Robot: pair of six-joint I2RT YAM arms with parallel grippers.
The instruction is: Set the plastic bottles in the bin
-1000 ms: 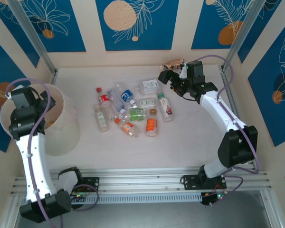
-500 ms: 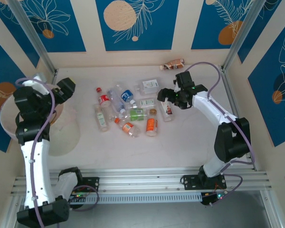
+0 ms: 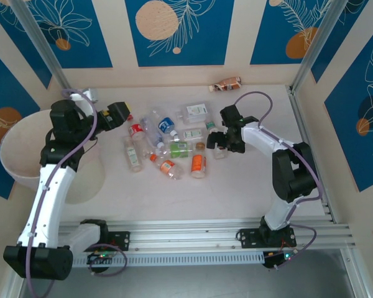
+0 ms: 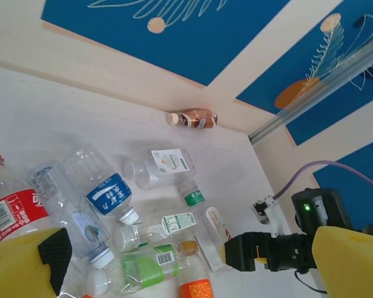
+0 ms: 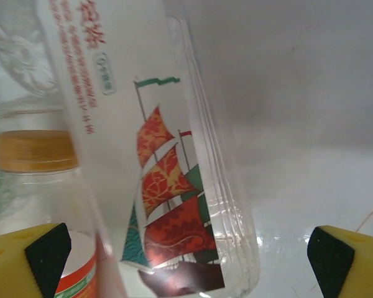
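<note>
The bin (image 3: 81,179) is found to the left of the left hand (image 3: 117,115) and nearer the arm bases, at the left edge of the surface (image 3: 236,186); the left arm (image 3: 53,186) is seen crossing above its rim. The left hand is held open with nothing between its fingers (image 4: 18,267), just left of the heap of plastic bottles (image 3: 171,146).

Immediately right of this hand a red-label bottle (image 3: 135,130) is lying. Further right, a blue-label bottle (image 3: 167,125) and a green-label bottle (image 3: 178,148) are lying among clear ones. Two orange-label bottles (image 3: 198,164) are placed at the near side of the heap. A flat bottle with a white label (image 3: 196,112) is set at its far side. All of these rest on the surface between the two hands, well apart from the bin.

The right hand (image 3: 217,140) is lowered at the right end of the heap, its jaws spread wide on either side of a white-label bottle (image 5: 168,186) printed with a red sailing ship. Whether the fingers touch this bottle cannot be told. Just left of it, outside the same hand's span, a gold cap (image 5: 34,150) of a neighbouring bottle is seen.

Beyond the right hand, a brown bottle (image 3: 227,84) is lying alone against the far wall (image 3: 174,74).
</note>
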